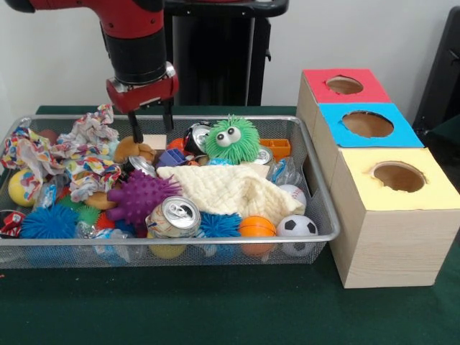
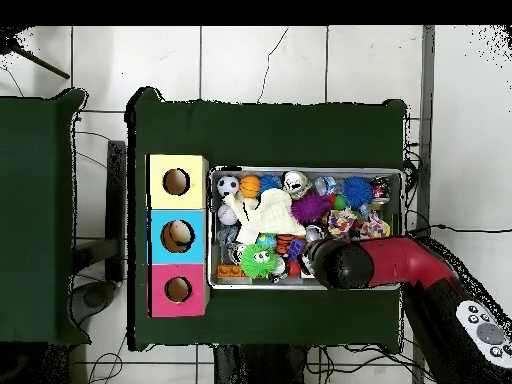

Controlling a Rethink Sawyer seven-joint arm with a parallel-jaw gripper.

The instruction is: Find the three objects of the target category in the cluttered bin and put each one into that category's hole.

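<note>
Your bin (image 1: 325, 236) sits on the green table (image 1: 215, 309), heaped with clutter, and just beside its end stands the row of three pale wooden boxes. The hole (image 1: 344, 85) with the red surround is on the box nearest the robot's side, past the blue-topped and yellow-topped ones.

The gripper (image 1: 152, 123) hangs low over the bin's back edge with its two dark fingers spread and nothing between them, tips just above the toys beside a small wooden block (image 1: 155, 141) and a brown soft toy (image 1: 131, 149). To my eye you are in the search-and-pick step, not yet carrying anything.

Next you need to settle on one target and close on it cleanly: the patterned rag (image 1: 86, 154) and purple spiky ball (image 1: 140, 195) crowd that corner, so a snag or a double grab looks likely.
</note>
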